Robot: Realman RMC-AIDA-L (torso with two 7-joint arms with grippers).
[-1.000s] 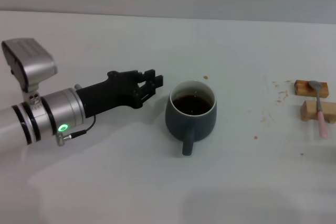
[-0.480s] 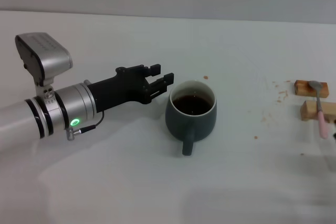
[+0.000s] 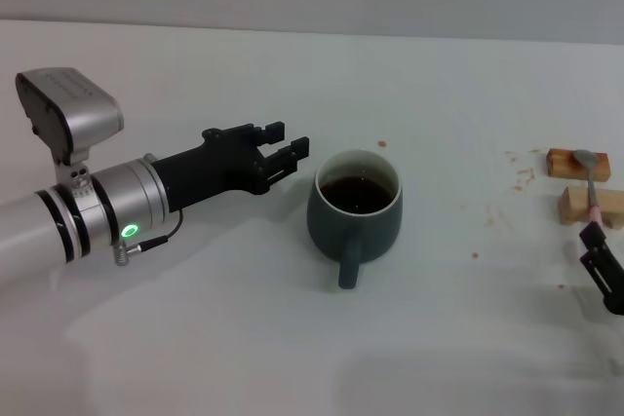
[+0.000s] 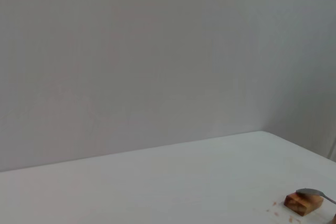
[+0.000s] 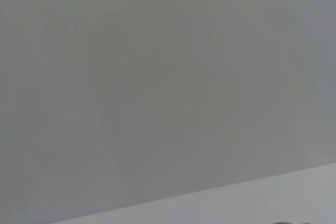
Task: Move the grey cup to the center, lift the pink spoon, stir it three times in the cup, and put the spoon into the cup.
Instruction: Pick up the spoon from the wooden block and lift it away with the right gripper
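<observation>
Over the table from the head view, I see the grey cup [image 3: 357, 212] sitting about mid-table, dark liquid inside, handle pointing toward the near edge. My left gripper [image 3: 290, 150] hangs just to the left of the cup's rim, fingers spread, holding nothing and not touching the mug. With the cup sitting centrally and released, I judge the move-to-center step done, and the spoon pickup is what's in hand. Far out to the right, the pink spoon [image 3: 592, 190] lies across two wooden blocks [image 3: 579, 164], metal bowl on the far block, pink handle running toward the near edge. My right gripper [image 3: 604, 262] shows at the right edge, just near of the handle's tip; I cannot tell how its fingers are set. Next I'd need it aligned on the pink handle, closing on the part that sits free of the blocks, then lifting level.

On the left wrist view: mostly blank wall and bare tabletop, with the far block and the spoon's bowl poking in at a corner. No cup visible there.

On the right wrist view: wall and a strip of table, nothing else to make out.

No brands, labels or writing readable in any view.
</observation>
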